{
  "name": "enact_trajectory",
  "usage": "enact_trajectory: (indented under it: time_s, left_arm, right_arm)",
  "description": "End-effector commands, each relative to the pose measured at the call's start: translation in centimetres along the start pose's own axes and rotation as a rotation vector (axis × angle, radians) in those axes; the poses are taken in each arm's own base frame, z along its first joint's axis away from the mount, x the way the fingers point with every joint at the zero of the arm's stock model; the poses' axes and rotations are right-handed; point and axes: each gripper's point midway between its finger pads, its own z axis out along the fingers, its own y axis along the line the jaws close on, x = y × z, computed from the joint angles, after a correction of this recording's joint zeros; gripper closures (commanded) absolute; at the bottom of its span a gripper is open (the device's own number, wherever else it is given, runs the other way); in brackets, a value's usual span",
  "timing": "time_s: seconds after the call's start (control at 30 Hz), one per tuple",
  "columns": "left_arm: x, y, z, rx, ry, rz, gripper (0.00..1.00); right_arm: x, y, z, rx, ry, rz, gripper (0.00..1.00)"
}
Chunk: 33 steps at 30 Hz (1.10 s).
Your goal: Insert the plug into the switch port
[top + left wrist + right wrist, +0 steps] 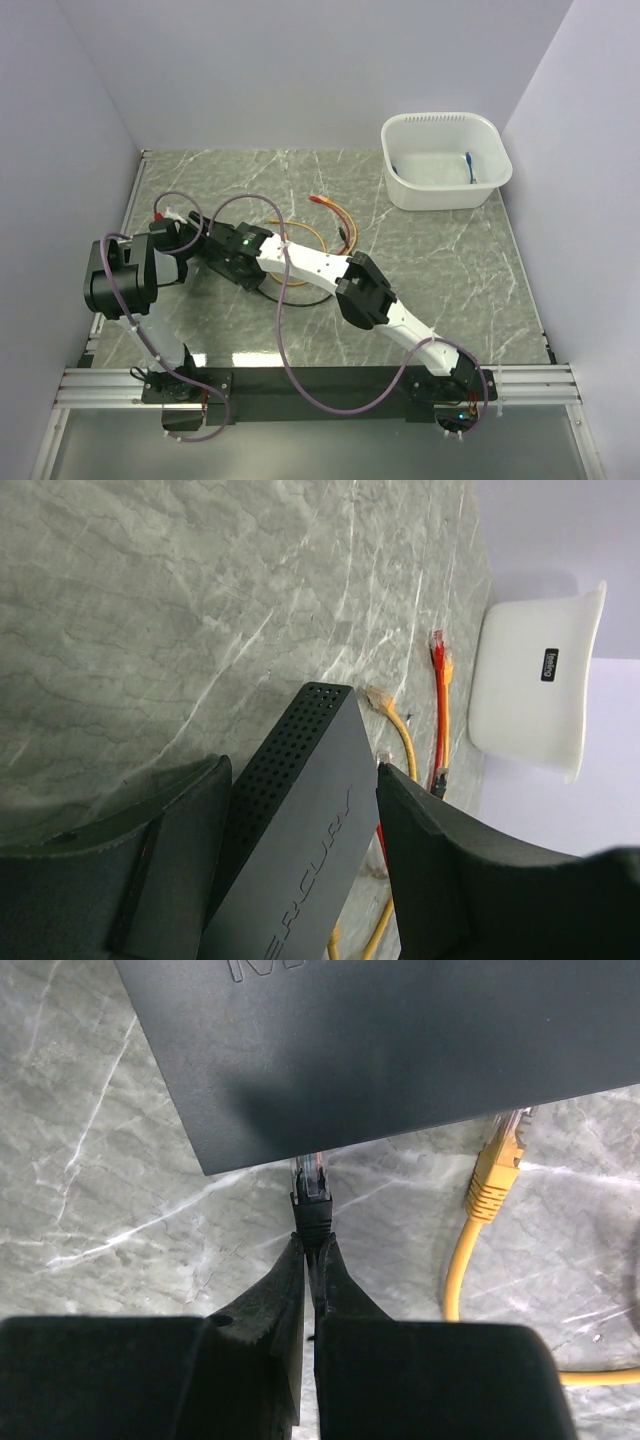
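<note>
Grey-green marbled bench (450, 260), plain white walls on three sides. White tub (440, 195) sits at the far right corner, well apart from the work. Both arms meet over the left half of the bench.

Left tool (305, 770): fingers apart with the switch box (300, 830) between them. One finger lies against its perforated side and the other against the opposite edge, so I read this as clamped across the box, bracing it. The box is thin, matte black, with lettering on its top face.

Right tool (310, 1245): fingers together, pinched on the black boot of the plug (311, 1175). The clear head of the plug juts out past the fingertips.

Key relation: the box lies straight ahead of the right tool. The plug's long axis runs along the tool's own line and meets the box's near edge roughly square. The plug's tip is right at that edge, in the shadow under it. The switch port itself is on the side face, hidden below the top edge in the right wrist view. I cannot tell whether the tip has entered a socket or only butts the housing.

A yellow cable (497, 1165) lies just beside it to the right, its plug also at the box edge, ungripped. Orange and red cables (440, 710) lie beyond the box, towards the tub.

Judgement: the right arm carries the insertion, and the next move would be a straight push along the plug's axis. Main risk is height mismatch with the unseen port.
</note>
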Motion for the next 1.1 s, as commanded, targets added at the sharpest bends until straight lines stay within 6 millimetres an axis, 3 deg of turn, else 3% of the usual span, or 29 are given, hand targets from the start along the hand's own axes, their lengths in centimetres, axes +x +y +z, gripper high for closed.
enact_trajectory:
  time_s: [0.0,0.5,1.07]
  left_arm:
    - [-0.6,-2.0,0.1,0.040,-0.012,0.068,0.34]
    - [0.3,-2.4,0.8,0.013,0.016,0.117,0.34]
    - [1.2,-1.8,1.1,-0.026,0.050,0.111,0.34]
  right_arm:
    - [-1.7,-0.5,-0.6,0.016,-0.051,-0.003,1.00]
    - [-4.8,0.9,-1.3,-0.026,-0.166,0.021,1.00]
    - [-8.7,2.9,-4.4,-0.037,-0.350,0.052,1.00]
